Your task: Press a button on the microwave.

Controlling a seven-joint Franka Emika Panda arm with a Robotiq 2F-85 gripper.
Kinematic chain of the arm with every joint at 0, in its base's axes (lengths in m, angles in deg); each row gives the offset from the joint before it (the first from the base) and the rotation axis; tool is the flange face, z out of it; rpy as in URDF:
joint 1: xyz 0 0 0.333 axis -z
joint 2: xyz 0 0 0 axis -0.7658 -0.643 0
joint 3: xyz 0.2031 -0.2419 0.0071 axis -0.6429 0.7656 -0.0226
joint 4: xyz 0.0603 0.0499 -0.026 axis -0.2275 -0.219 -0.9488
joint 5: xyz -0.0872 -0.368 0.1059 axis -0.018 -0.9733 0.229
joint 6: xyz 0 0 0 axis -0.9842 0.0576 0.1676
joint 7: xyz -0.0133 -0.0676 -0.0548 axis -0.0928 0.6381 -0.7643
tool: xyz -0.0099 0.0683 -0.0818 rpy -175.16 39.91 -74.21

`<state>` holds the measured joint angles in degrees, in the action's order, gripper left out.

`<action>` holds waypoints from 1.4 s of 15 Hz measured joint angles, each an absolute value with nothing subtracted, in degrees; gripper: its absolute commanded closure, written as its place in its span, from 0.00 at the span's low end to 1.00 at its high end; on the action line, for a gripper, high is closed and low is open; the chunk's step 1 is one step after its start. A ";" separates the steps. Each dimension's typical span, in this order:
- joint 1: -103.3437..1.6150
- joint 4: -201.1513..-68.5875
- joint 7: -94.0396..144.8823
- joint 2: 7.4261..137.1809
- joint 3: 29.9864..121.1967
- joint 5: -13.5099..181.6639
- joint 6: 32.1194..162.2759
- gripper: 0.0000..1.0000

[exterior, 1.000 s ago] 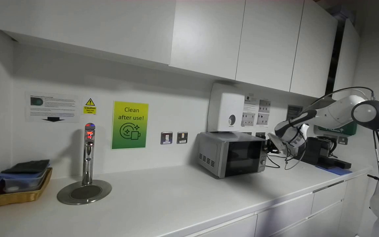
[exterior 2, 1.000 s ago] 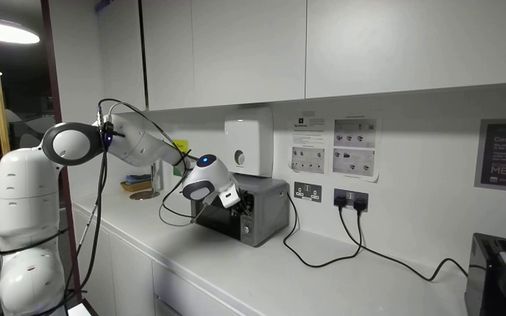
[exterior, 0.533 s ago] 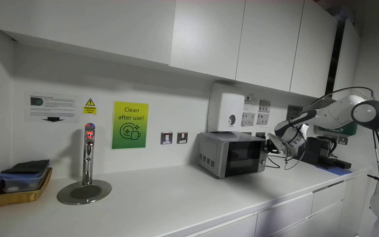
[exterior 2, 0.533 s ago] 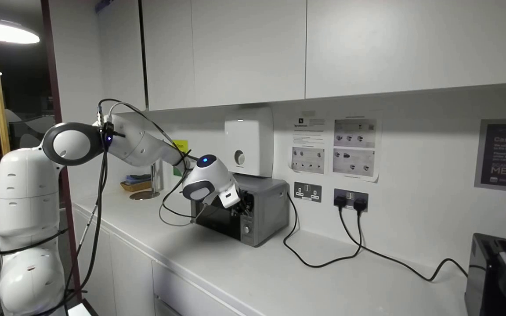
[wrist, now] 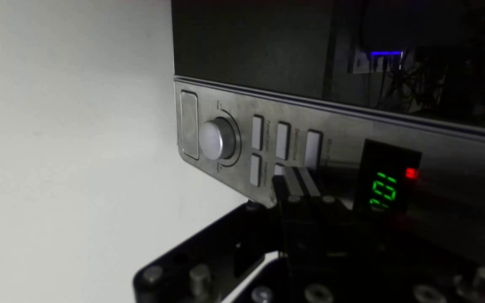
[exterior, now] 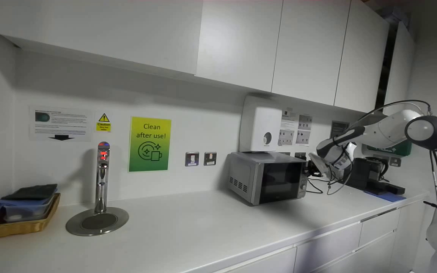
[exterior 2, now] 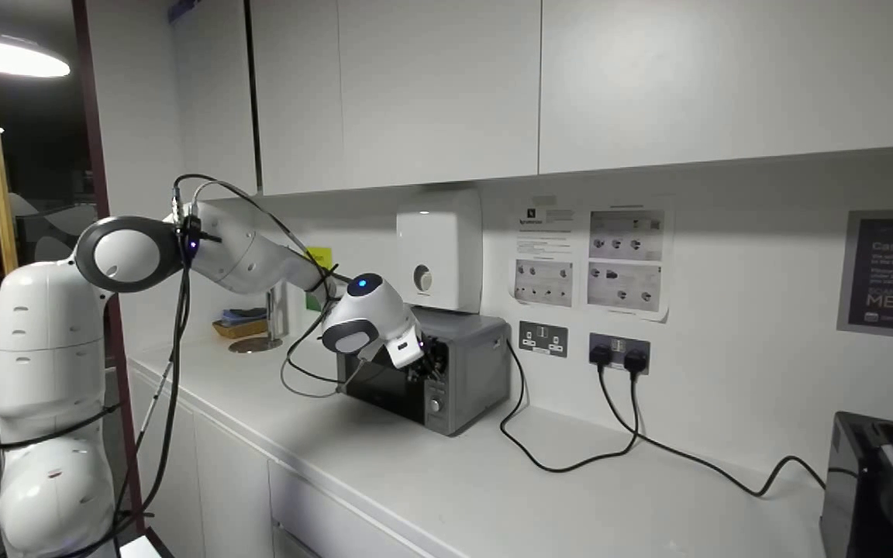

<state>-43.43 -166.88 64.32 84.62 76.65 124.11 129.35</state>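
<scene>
The silver-grey microwave with a dark door window stands on the counter in both exterior views (exterior: 241, 174) (exterior 2: 479, 368). The wrist view shows its control panel (wrist: 339, 128) sideways, with a round knob (wrist: 217, 139), several pale buttons (wrist: 282, 141) and a lit green display (wrist: 387, 181). My gripper (wrist: 300, 182) is shut and empty, its two fingertips side by side at the panel. They partly cover a small button (wrist: 278, 169) and lie just below the long button (wrist: 312, 149). Whether they touch a button I cannot tell. In the exterior views the gripper (exterior: 310, 169) is at the microwave's control side.
A white dispenser (exterior: 261, 125) hangs on the wall above the microwave. Sockets with plugged black cables (exterior 2: 618, 356) are behind it. A black machine (exterior 2: 880, 480) stands further along the counter (exterior 2: 570, 504). A tap (exterior: 102, 182) and a basket (exterior: 21, 226) are at the other end.
</scene>
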 measured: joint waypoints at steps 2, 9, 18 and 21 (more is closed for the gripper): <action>-43.43 -166.88 64.31 84.62 76.67 124.06 129.35 1.00; -43.07 -167.03 62.23 85.48 78.45 119.15 128.80 1.00; -42.18 -168.77 59.63 90.41 80.78 105.85 115.83 1.00; -41.60 -168.79 56.84 93.30 80.90 102.79 108.13 1.00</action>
